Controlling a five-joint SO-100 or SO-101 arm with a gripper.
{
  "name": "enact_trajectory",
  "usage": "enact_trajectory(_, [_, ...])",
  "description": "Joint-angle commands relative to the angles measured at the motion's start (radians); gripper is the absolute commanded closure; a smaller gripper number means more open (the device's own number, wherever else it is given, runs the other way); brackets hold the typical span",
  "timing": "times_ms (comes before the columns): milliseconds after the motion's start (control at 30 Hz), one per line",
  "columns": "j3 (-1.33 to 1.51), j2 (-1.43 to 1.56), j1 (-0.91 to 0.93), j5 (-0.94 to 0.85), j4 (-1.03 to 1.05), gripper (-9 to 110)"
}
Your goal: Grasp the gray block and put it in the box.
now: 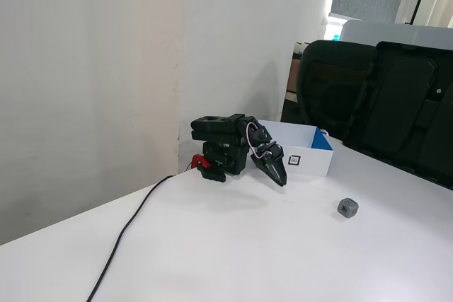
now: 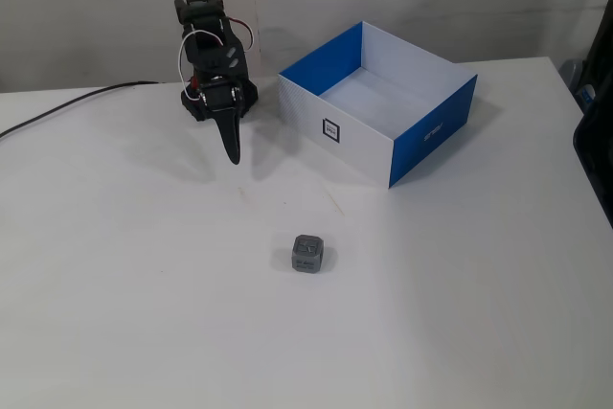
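Sitting near the desk's (image 2: 115,313) far edge, the box (image 2: 433,131) holds nothing; block (image 2: 308,254) outside, pincer (image 2: 231,152) together.

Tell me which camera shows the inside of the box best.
The fixed view looking down on the table: the box shows its open top, white floor and blue inner wall, with nothing in it. The other fixed view sees the box low from the side, mostly outer white wall, the hand overlapping its corner.
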Motion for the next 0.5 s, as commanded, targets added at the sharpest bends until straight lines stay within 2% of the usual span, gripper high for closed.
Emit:
enact_trajectory(0, [0.038, 0.009, -0.005, 0.008, -0.017, 101])
enact_trajectory(467, [0.038, 0.009, 0.0, 0.005, -0.017, 101])
